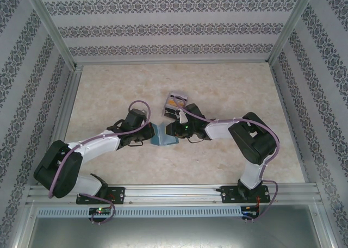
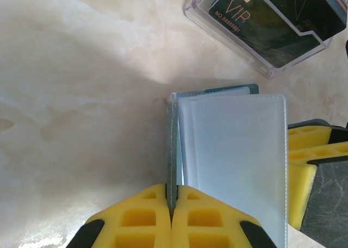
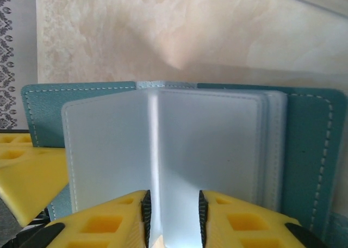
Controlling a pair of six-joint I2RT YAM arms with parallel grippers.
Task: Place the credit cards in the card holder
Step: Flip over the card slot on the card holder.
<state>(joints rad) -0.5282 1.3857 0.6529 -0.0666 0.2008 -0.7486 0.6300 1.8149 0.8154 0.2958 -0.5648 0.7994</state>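
Teal card holder point(image 1: 162, 136) is pretty much dead centre on the pale marble-look table point(image 1: 109, 90), opened up like a little book, with both arms meeting at it.

Left gripper point(image 2: 172, 207) is clamped fully together on one teal cover. The yellow pads press it from both sides with no gap at all.

Right gripper point(image 3: 173, 215) is at the holder from the opposite side. Its fingers are a bit apart, straddling one of the pale blue-grey pocket pages point(image 3: 212, 144) right by the spine. There's light showing between the pads and that page, so I'd call it loosely open around it rather than pinching it.

From the right wrist cam you get the holder spread wide, with white stitching along the teal covers and a stack of pages off to the right of the fingers.

Credit cards point(image 2: 255, 19) are in the clear box point(image 2: 242, 48), which is just beyond the holder, near it but not touching. A dark card with "VIP" in gold lettering faces the left wrist cam. From the top cam an orange-yellow card point(image 1: 175, 101) shows in the box too.
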